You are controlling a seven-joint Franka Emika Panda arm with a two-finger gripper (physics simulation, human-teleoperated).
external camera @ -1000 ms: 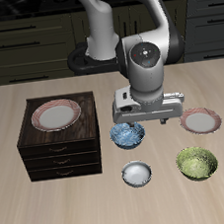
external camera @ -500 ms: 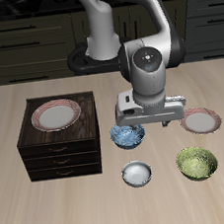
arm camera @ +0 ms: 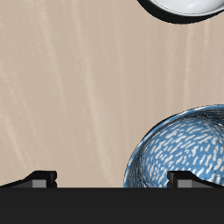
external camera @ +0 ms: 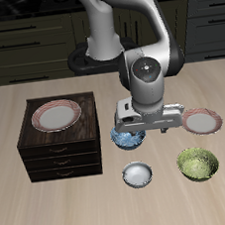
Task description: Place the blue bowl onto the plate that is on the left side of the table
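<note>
The blue bowl [external camera: 126, 139], mottled blue and white, sits on the table beside the wooden cabinet, partly covered by my hand. In the wrist view the blue bowl [arm camera: 179, 149] lies close below, off to one side of the finger line. My gripper [external camera: 139, 129] hangs just above the bowl's rim, open, with nothing between the fingers; the wrist view shows the gripper [arm camera: 114, 179] with both fingertips [arm camera: 40, 178] spread wide. The plate on the right side of the table [external camera: 203, 122], white with a reddish rim, lies bare beside my hand.
A dark wooden cabinet [external camera: 56, 143] carries a second plate [external camera: 55, 116] on top. A plain white-grey bowl [external camera: 137, 173] [arm camera: 184, 7] and a green-yellow bowl [external camera: 198, 163] sit nearer the table's front edge.
My gripper has come down and shifted slightly toward the table's front, now covering part of the blue bowl. The bowls and plates have not moved.
</note>
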